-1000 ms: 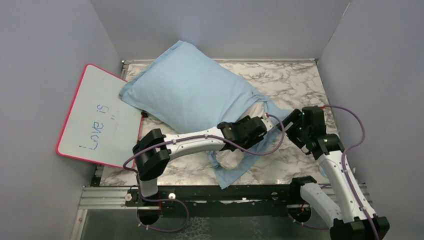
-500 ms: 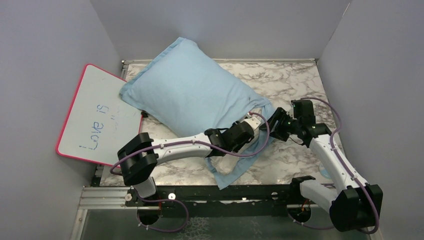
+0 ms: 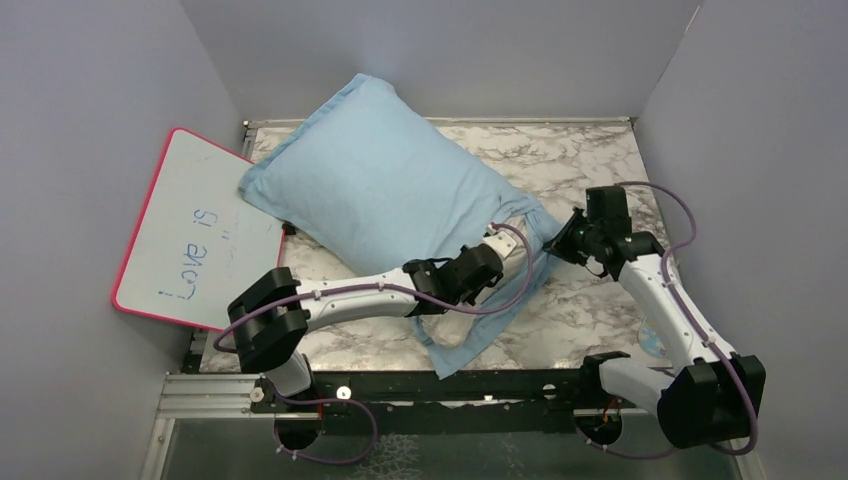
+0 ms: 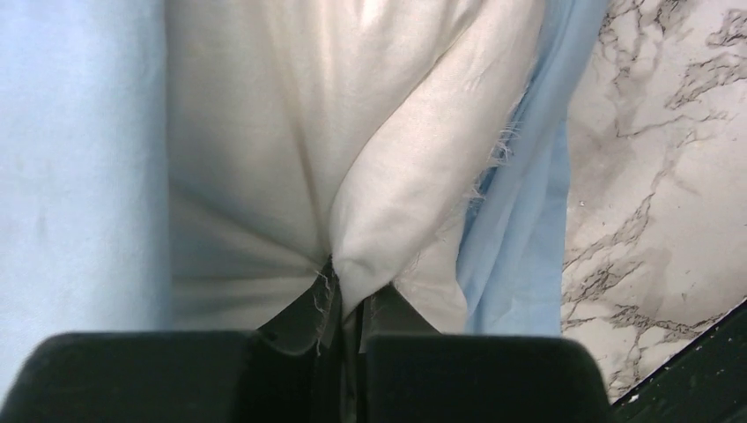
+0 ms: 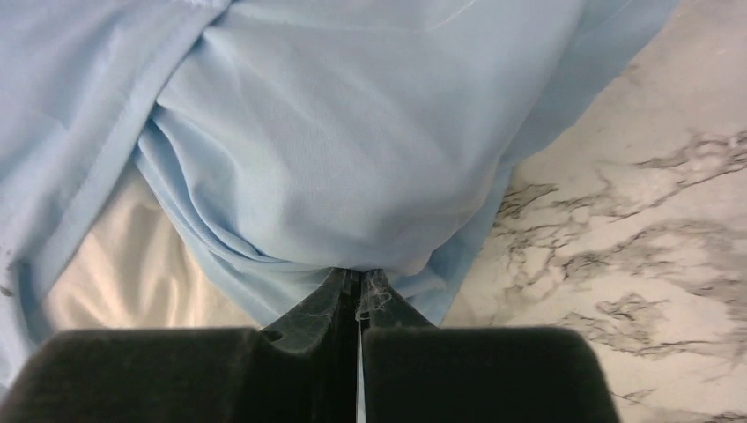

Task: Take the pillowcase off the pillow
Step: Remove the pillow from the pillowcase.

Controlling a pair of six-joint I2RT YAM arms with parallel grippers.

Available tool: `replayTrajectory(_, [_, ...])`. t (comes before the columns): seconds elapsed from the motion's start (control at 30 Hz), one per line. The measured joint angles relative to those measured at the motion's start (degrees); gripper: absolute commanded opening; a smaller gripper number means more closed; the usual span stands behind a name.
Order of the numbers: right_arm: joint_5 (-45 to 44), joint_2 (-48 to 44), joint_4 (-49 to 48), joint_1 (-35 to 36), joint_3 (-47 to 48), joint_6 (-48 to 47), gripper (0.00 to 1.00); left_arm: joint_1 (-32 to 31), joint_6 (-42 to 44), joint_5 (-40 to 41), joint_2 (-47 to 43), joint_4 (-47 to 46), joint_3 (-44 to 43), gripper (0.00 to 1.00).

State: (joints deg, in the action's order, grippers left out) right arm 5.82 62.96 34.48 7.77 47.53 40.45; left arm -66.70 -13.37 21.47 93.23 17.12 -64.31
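Pillowcase (image 3: 380, 180) is mostly on, lying across the table (image 3: 600, 160).
At its open right end the left gripper (image 4: 342, 300) is pinching a fold of the white pillow (image 4: 352, 132); just to the right, the right gripper (image 5: 357, 286) is pinching the blue pillowcase edge.

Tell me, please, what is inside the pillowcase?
The pillow: its off-white corner shows at the open end, pinched by the left gripper. The right gripper pinches the pillowcase. The rest of the pillow is hidden under blue cloth.
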Motion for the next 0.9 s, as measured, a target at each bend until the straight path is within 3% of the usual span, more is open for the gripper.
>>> replayTrajectory(0.3, [-5.20,5.27,3.28,-2.29,4.07,-0.90,0.01,0.15,-1.81,0.00,-2.38,-2.91,3.17,0.00])
replayTrajectory(0.53, [-0.35,10.84,2.64,-8.72,3.02,-1.92,0.03,0.33,-3.39,-0.72,-5.33,-4.31,5.90,0.00])
replayTrajectory(0.7, [5.09,11.08,1.16,-10.05,1.95,-4.39,0.20,0.68,-3.34,-1.95,-6.01,-4.11,6.40,0.00])
replayTrajectory(0.9, [8.44,4.52,1.18,-10.71,1.95,-8.02,0.50,0.74,-3.08,-2.34,-6.01,-3.48,6.03,0.00])
